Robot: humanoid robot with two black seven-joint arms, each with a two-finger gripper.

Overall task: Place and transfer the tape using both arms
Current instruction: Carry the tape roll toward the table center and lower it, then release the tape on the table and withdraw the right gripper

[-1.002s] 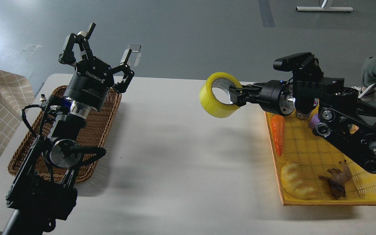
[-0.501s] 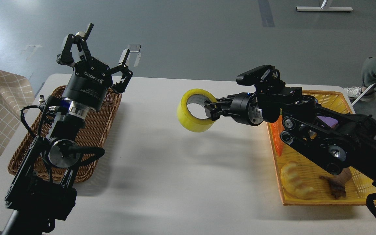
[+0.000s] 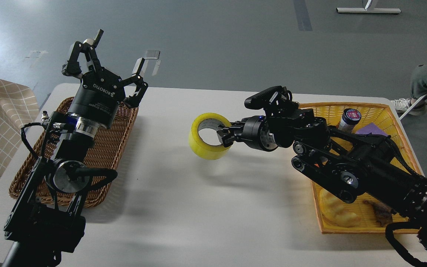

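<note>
Tape [image 3: 209,136] is the landmark: a glossy yellow roll with a pale core, hanging just above the middle of the desk [image 3: 198,207], its hole turned roughly toward the camera. Nearest the camera and right of the tape, a ridged yellow toy [image 3: 334,207] lies in the yellow tray [image 3: 361,107], partly hidden by the right arm. The right gripper [image 3: 224,137] reaches in from that side with its fingers clamped on the roll's wall, one tip inside the core and the other apparently outside.

The step in hand looks like setting the roll down mid-desk for the other arm. Done well, that means lowering until the roll meets the desk, settling it where it cannot roll, and only then releasing.

Left of the tape and farther back, the left gripper [image 3: 115,59] stands raised over the brown wicker basket [image 3: 98,163], fingers spread wide, holding nothing, well apart from the roll.
</note>
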